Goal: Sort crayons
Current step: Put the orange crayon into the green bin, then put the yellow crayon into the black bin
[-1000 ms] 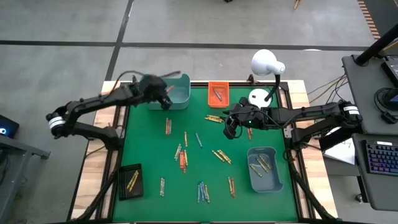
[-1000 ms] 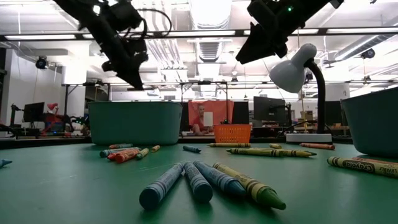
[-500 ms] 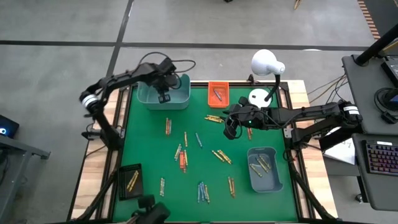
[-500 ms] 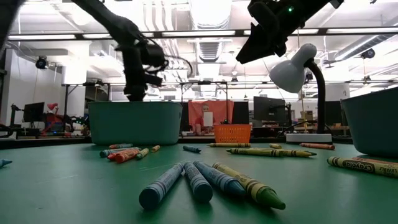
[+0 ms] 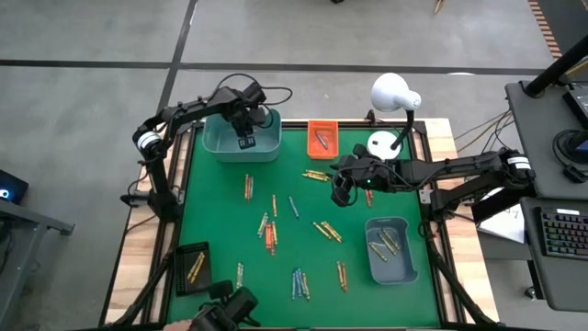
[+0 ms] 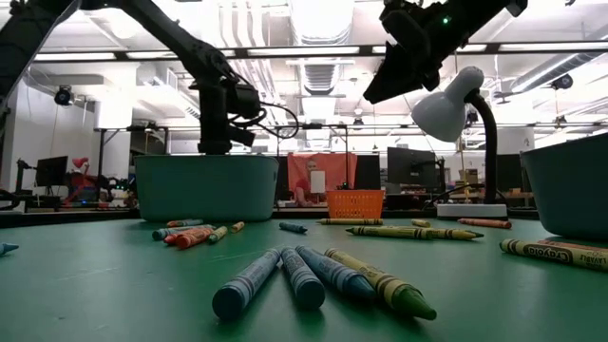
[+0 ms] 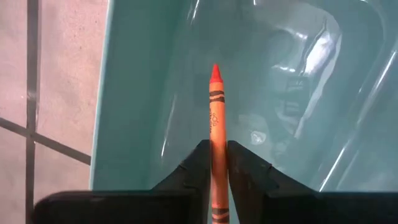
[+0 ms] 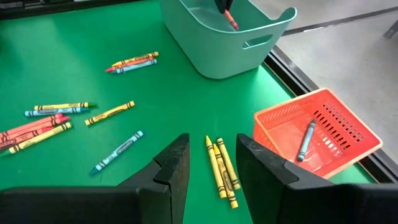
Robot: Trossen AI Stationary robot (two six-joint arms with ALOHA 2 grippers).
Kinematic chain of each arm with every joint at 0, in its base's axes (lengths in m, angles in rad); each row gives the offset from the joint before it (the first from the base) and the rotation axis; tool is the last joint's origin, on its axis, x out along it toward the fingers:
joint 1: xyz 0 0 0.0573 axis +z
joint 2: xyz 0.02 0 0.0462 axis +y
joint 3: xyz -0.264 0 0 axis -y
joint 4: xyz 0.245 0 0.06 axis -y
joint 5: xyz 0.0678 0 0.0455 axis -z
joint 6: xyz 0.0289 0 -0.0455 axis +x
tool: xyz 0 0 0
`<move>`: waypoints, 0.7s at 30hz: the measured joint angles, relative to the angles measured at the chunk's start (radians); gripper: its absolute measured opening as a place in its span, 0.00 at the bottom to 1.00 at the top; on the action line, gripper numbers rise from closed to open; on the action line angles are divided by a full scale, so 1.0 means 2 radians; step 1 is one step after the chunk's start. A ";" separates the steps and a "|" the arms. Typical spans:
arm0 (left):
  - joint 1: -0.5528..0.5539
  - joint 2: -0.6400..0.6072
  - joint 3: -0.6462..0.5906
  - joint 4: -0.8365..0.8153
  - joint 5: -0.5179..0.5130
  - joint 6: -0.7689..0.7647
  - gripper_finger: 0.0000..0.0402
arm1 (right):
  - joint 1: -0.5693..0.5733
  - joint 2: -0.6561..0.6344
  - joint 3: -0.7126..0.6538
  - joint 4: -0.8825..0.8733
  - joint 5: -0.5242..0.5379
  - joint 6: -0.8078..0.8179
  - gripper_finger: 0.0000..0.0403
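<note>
— Green felt covers the table [image 5: 211,221]. What is at ten o'clock?

— At ten o'clock, the left gripper [image 5: 245,131] hangs over the teal bin [image 5: 220,145], its fingers [image 7: 194,167] pinched narrow on an orange-red crayon [image 7: 215,134] whose tip points down into the bin. The bin floor is glossy and hard to read.

— And the middle?

— Loose crayons [image 5: 270,230] lie scattered around the centre, more toward six o'clock. An orange tray [image 5: 322,137] sits at twelve.

— The other side?

— At two o'clock, the right gripper [image 5: 340,190] hovers with fingers [image 8: 168,165] apart, holding nothing, above three yellow crayons [image 8: 221,171]. A second teal bin [image 5: 390,250] at four o'clock holds several crayons. A white lamp [image 5: 393,94] stands at one o'clock, its base partly hidden by the arm.
</note>
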 joint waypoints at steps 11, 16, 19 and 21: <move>0.000 -0.027 0.000 0.005 0.002 -0.023 0.19 | 0.000 0.000 -0.002 0.001 0.000 0.025 0.29; -0.004 -0.092 -0.019 0.024 0.067 -0.076 0.17 | 0.000 0.000 0.002 0.000 0.000 0.050 0.29; -0.015 -0.150 -0.055 0.063 0.093 -0.121 0.15 | 0.000 0.000 0.005 0.000 -0.001 0.065 0.29; -0.030 -0.192 -0.090 0.104 0.095 -0.159 0.14 | 0.000 0.000 0.008 -0.003 -0.009 0.077 0.29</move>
